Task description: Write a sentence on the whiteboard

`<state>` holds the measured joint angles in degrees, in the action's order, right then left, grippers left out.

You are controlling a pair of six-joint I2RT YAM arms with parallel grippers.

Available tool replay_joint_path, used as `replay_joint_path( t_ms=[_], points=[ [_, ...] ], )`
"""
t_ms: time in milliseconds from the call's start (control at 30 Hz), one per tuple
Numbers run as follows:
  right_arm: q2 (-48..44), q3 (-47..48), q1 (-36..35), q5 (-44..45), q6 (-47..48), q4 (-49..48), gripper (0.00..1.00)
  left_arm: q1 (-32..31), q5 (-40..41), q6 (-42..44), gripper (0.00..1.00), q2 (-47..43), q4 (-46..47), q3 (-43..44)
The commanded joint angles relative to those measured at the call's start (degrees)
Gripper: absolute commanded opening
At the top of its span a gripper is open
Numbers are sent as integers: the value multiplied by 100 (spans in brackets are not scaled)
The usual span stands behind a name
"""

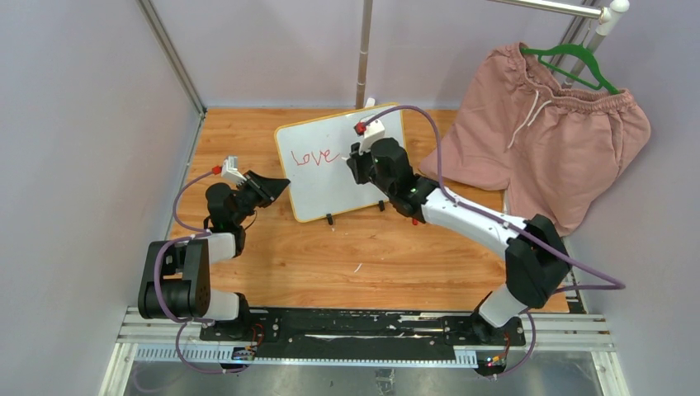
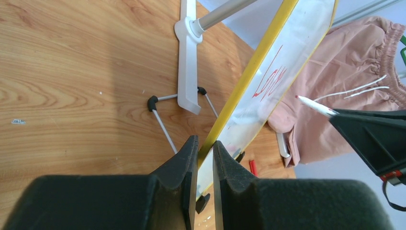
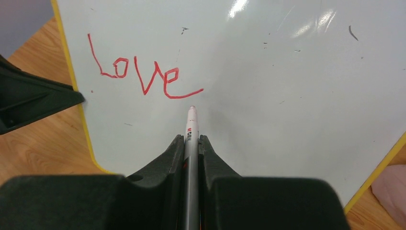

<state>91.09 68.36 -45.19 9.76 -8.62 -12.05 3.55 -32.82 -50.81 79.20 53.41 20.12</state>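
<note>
Light falls bright and even from overhead, perhaps from several lamps, since every shadow is soft. Glare streaks the top of the whiteboard (image 3: 268, 96) before my right hand (image 3: 191, 138), yet the marker (image 3: 191, 120) tip and the red writing (image 3: 141, 84) read sharp. My left hand (image 2: 204, 141) looks dark and soft-edged near the lens, and a dim shadow band crosses the tabletop (image 2: 72, 72). Overhead, the frame posts (image 1: 173, 58) splay outward.

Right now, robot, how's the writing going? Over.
Left gripper shut on board edge. Right gripper shut on marker, tip just below the writing. Only "Love" written, red. Nothing blocks the board.
</note>
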Motion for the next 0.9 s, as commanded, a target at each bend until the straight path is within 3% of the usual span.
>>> replay_joint_path(
  t_ms=[0, 400, 667, 867],
  points=[
    [-691, -295, -33, -234, -151, -352, 0, -37, -14, 36, 0, -112, 56, -26],
    [-1967, -1510, -34, -180, -446, -86, 0, -40, 2, 86, 0, 10, 8, -9],
    [-3296, -2503, -34, -85, 127, -44, 0, -39, 8, 207, 0, 102, -76, 67],
    [-3433, -2522, -33, 195, 304, 76, 0, -43, 17, 215, 0, 117, -80, 50]
  ],
)
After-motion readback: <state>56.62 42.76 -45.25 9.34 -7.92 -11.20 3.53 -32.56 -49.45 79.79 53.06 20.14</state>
